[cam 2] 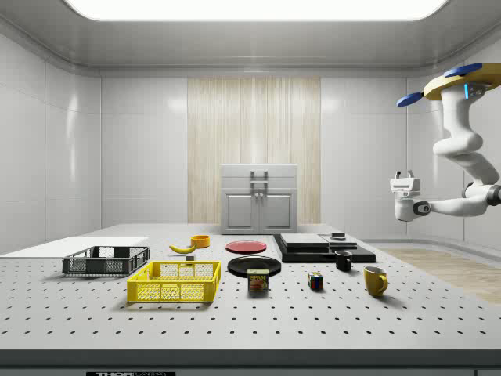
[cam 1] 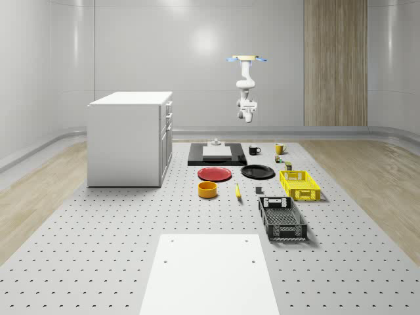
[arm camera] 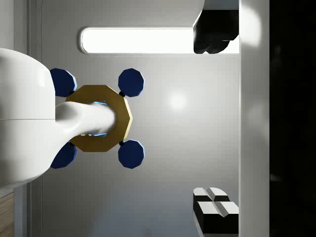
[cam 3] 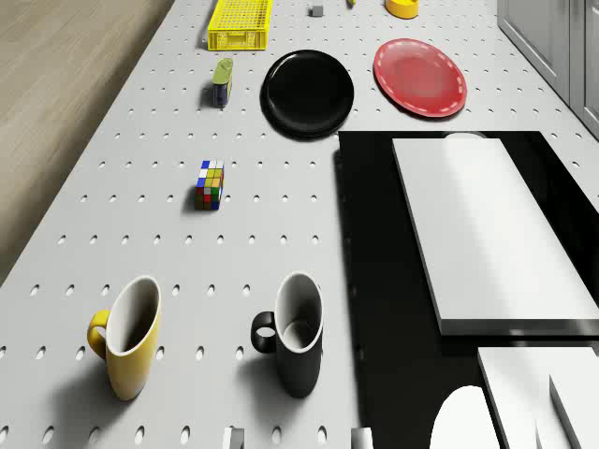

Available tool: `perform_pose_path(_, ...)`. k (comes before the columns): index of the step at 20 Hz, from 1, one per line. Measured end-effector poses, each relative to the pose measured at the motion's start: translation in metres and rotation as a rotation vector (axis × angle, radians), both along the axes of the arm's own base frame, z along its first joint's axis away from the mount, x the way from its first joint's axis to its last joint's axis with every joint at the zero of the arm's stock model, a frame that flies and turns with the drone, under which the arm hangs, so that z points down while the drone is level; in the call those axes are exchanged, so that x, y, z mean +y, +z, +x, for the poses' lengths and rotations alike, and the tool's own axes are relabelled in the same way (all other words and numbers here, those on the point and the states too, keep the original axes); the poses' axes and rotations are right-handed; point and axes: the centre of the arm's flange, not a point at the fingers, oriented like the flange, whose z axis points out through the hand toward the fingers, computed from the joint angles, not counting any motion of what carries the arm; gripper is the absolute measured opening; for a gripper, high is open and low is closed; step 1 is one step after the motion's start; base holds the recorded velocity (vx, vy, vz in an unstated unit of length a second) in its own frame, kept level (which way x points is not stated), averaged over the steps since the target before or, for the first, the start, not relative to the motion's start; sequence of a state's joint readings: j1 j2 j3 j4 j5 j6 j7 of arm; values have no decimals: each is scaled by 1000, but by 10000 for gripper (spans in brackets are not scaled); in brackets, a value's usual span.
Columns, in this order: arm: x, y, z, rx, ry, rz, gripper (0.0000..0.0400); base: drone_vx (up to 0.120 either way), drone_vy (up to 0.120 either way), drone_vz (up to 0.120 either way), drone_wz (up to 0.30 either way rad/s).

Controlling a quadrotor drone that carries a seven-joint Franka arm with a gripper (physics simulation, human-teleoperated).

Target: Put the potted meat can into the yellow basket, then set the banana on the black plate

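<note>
A grey-walled room with a wood-panelled back wall framed your perforated desk (cam 1: 98,249), where a white cabinet (cam 1: 130,138) stood at the whole-scene view's left. Your drone (cam 1: 247,59) hovered high above the far end of the desk, over the two mugs, with its arm bent below it and the hand (cam 2: 401,193) held in the air well above the things, pointing upward in the side view. In the wrist view the two fingertips (arm camera: 213,207) stood wide apart with nothing between them, so your hand was released. The potted meat can (cam 2: 258,280) stood upright on the desk just beside the yellow basket (cam 2: 175,281), at that basket's right in the side view, and near the front rim of the black plate (cam 2: 254,265). The banana (cam 2: 182,248) lay on the desk beyond the basket, next to a small yellow bowl (cam 2: 201,240) and apart from the plate. A red plate (cam 1: 215,173) sat beside the black one, and a black basket (cam 1: 282,218) lay nearer the camera in the whole-scene view. A colour cube (cam 3: 211,184), a yellow mug (cam 3: 126,337) and a black mug (cam 3: 294,332) stood below your drone.
</note>
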State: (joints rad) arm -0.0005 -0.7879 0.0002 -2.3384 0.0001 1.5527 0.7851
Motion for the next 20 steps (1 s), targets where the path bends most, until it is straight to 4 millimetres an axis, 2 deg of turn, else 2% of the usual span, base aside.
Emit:
perform_pose_path(6,0,43,-4,-5,0,0,400,0,0,0,0)
perform_pose_path(9,0,61,-3,-7,0,0,400,0,93,0,0)
perform_pose_path(14,0,81,-1,-11,0,0,400,120,120,0,0)
perform_pose_path(20,0,90,0,-16,0,0,400,120,120,0,0)
